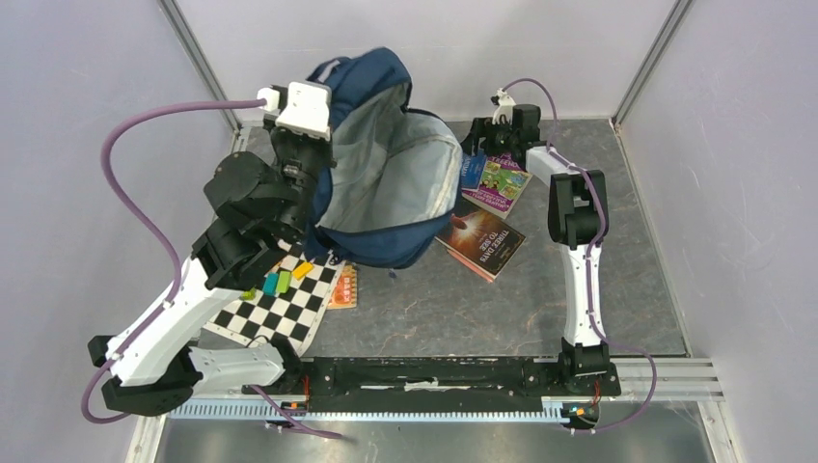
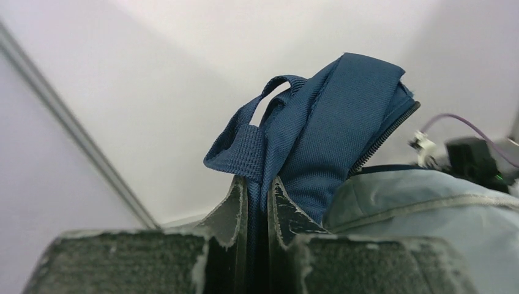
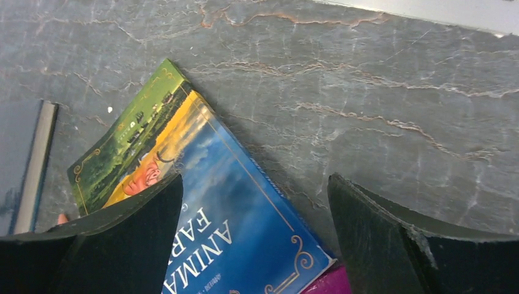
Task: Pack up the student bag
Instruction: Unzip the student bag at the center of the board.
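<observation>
In the left wrist view the left gripper is clamped tight on a fold of webbing at the top of the student bag, a large navy-blue fabric backpack with a pale grey lining. The bag rises from the jaws to the upper centre of the frame, its zip edge running down to the left. In the right wrist view the right gripper stands wide apart, holding nothing, above a blue and green paperback book lying flat on the grey stone-patterned table. The book's long axis runs from upper left to lower right and its right edge passes between the fingers, the left finger over the cover, the right over bare table; contact cannot be told. In the top view the bag sits at upper centre, its mouth facing right toward the books, just left of the right jaws, so the right arm is nearer. A dark-covered book lies below them, a chequered board at lower left.
</observation>
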Action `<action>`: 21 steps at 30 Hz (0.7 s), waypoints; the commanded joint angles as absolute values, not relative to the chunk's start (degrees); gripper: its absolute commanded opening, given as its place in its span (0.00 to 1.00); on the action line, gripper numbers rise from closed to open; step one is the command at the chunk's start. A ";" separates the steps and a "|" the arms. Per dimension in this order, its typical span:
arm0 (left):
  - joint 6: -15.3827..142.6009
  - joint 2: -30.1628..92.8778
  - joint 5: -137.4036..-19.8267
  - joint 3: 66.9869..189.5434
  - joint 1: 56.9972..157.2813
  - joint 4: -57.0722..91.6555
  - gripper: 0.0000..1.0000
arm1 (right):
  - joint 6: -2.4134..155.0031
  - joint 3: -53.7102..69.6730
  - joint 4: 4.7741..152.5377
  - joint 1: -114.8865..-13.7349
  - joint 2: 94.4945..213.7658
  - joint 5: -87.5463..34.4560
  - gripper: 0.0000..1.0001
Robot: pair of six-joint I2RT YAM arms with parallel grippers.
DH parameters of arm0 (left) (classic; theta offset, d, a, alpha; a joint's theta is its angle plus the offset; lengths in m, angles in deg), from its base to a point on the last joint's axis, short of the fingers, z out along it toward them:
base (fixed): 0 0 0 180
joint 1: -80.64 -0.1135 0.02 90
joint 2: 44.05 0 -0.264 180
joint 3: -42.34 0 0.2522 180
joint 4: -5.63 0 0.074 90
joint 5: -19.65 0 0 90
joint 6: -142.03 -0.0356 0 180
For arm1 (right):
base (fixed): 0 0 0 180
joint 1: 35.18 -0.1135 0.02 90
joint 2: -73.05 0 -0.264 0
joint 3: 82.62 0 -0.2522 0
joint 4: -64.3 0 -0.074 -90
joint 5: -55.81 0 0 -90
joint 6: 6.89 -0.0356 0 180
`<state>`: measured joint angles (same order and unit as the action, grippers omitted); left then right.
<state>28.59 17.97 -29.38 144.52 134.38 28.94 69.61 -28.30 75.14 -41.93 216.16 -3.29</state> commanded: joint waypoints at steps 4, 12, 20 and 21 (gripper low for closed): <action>11.78 20.67 -22.92 153.88 133.17 6.74 0.02 | 76.97 -27.65 88.26 -42.12 213.22 -3.45 0.89; 14.54 16.96 -16.88 149.98 132.67 7.54 0.02 | 79.52 -19.86 94.59 -42.28 206.72 -1.45 0.73; 30.75 7.69 -16.89 138.16 132.67 16.95 0.02 | 76.90 -19.55 96.01 -42.28 207.90 6.52 0.68; 33.01 6.97 -17.10 136.88 132.67 18.46 0.02 | 76.82 -20.56 97.18 -42.32 209.16 7.20 0.69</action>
